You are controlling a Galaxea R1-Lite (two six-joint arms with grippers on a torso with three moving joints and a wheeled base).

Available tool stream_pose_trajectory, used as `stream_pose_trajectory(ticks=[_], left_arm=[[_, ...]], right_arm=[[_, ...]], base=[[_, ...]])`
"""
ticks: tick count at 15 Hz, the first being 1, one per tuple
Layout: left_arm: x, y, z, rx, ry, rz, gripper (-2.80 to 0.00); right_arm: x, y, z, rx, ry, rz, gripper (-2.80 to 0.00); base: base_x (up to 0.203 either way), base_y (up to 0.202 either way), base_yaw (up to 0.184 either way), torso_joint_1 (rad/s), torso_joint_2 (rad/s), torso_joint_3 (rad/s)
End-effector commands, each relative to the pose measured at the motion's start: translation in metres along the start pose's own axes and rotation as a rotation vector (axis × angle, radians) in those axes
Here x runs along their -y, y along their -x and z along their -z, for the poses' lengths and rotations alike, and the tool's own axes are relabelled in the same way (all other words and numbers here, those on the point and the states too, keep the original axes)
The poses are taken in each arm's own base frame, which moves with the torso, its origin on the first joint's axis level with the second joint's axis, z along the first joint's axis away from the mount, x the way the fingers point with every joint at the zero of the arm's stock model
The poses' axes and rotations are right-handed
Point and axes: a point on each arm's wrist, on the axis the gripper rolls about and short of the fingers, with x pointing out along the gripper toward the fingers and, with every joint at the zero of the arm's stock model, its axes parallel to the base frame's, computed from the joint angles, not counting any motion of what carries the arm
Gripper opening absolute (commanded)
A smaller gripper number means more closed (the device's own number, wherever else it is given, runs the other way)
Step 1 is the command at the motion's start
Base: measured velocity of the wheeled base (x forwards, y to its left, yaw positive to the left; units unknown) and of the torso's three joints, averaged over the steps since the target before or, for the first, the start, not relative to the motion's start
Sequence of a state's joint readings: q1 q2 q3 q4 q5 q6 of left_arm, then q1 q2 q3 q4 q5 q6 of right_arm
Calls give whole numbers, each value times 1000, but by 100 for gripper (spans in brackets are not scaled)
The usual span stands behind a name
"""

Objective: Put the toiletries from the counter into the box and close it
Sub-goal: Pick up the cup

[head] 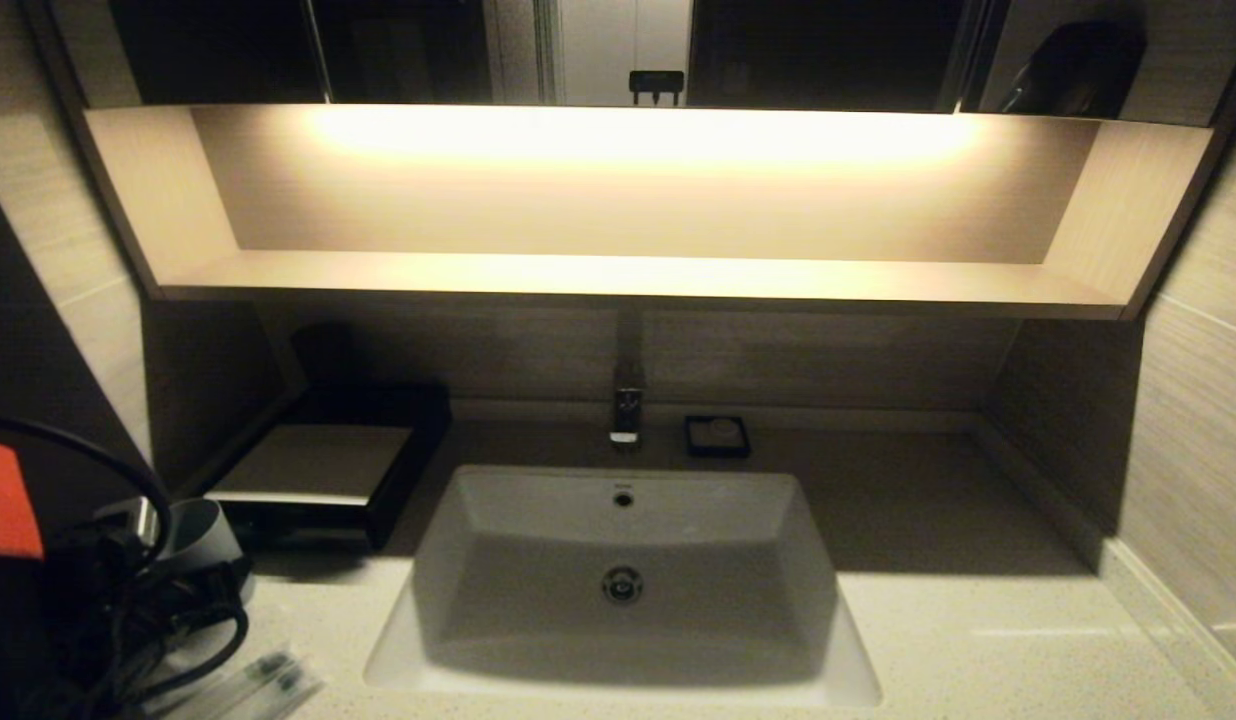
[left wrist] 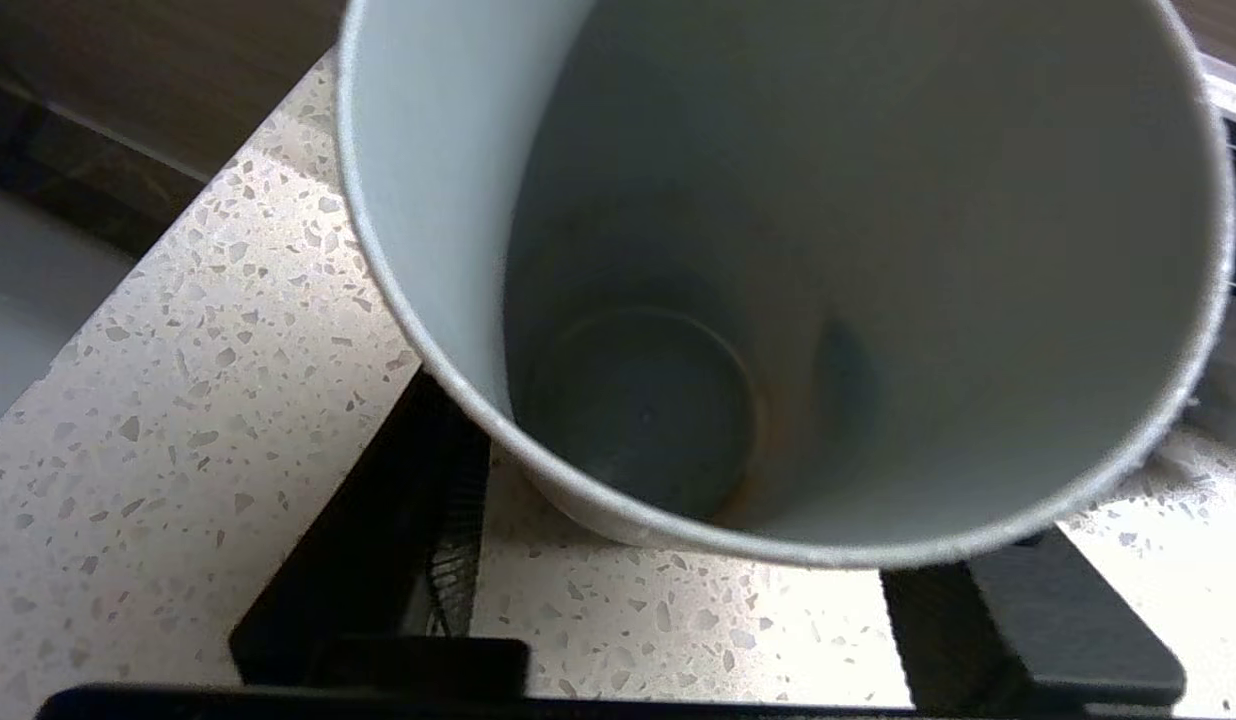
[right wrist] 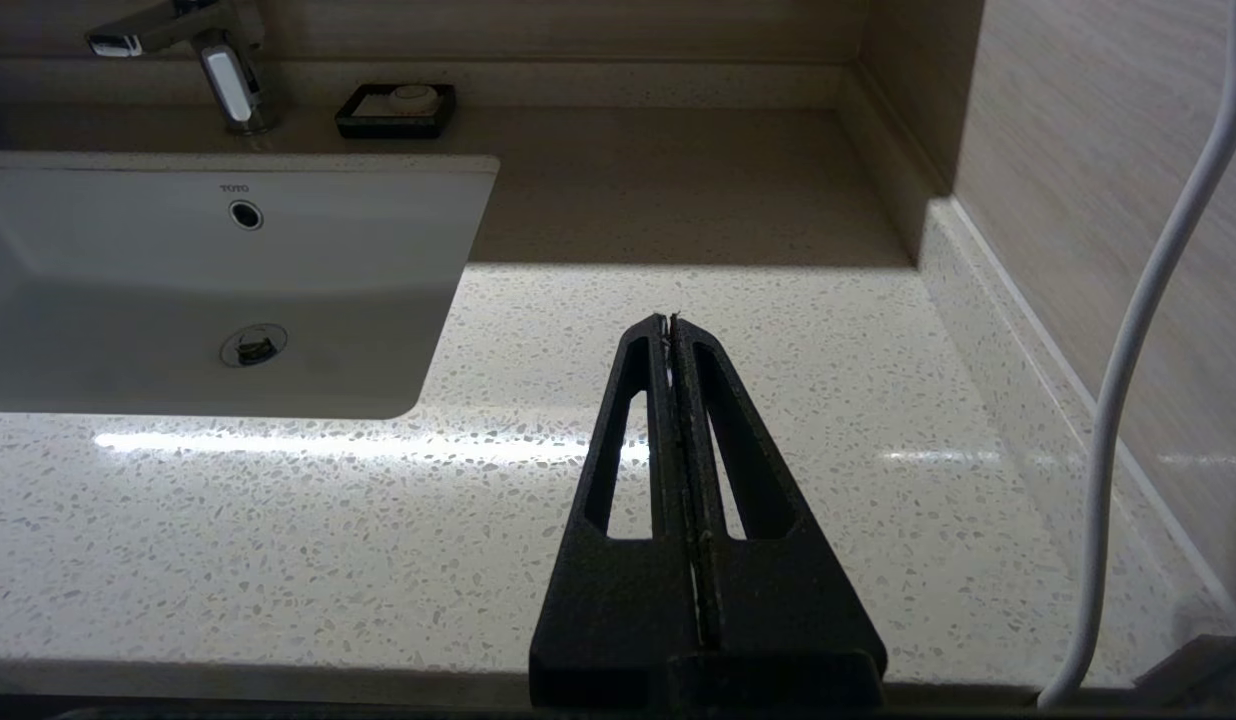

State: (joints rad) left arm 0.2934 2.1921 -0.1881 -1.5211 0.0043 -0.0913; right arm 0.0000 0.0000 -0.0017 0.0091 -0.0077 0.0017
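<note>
A pale grey cup point(left wrist: 778, 250) stands on the speckled counter point(left wrist: 178, 400) at the front left, and my left gripper point(left wrist: 698, 490) straddles it, one black finger point(left wrist: 378, 560) against each side of its wall. In the head view the same cup point(head: 206, 535) shows beside that arm. Clear-wrapped toiletries point(head: 263, 682) with green accents lie on the counter point(head: 978, 640) just in front of it. The black box point(head: 323, 462) with its pale top stands behind, left of the sink. My right gripper point(right wrist: 670, 322) hovers shut and empty over the counter point(right wrist: 278, 520) right of the sink.
The white sink point(head: 623, 640) fills the middle, with a faucet point(head: 626, 412) behind it and a tiny black dish point(head: 716, 436) to the faucet's right. A lit wooden shelf point(head: 628, 275) overhangs the back. A wall point(head: 1193, 420) bounds the right end.
</note>
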Motion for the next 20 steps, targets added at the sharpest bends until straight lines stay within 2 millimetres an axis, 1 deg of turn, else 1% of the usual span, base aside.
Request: stream_pose_trajectory(ticks=[1, 3, 7, 9, 13, 17, 19, 20], left_arm=[[0, -1, 0, 7, 1, 2, -280], [0, 0, -1, 9, 1, 2, -280], [-1, 8, -9, 43, 6, 3, -280], [-3, 17, -18, 81, 8, 5, -280], [-2, 42, -29, 140, -22, 7, -280], [2, 49, -38, 186, -61, 21, -280], [6, 54, -49, 251, -84, 35, -280], [8, 58, -59, 294, -89, 41, -280]], right_arm=[[0, 0, 0, 0, 0, 0, -280], [0, 0, 0, 0, 0, 0, -280], [0, 0, 0, 0, 0, 0, -280], [0, 0, 0, 0, 0, 0, -280], [0, 0, 0, 0, 0, 0, -280], [0, 0, 0, 0, 0, 0, -280], [0, 0, 0, 0, 0, 0, -280], [0, 0, 0, 0, 0, 0, -280]], base=[[0, 0, 0, 0, 0, 0], [0, 0, 0, 0, 0, 0], [0, 0, 0, 0, 0, 0], [0, 0, 0, 0, 0, 0], [0, 0, 0, 0, 0, 0], [0, 0, 0, 0, 0, 0], [0, 0, 0, 0, 0, 0], [0, 0, 0, 0, 0, 0]])
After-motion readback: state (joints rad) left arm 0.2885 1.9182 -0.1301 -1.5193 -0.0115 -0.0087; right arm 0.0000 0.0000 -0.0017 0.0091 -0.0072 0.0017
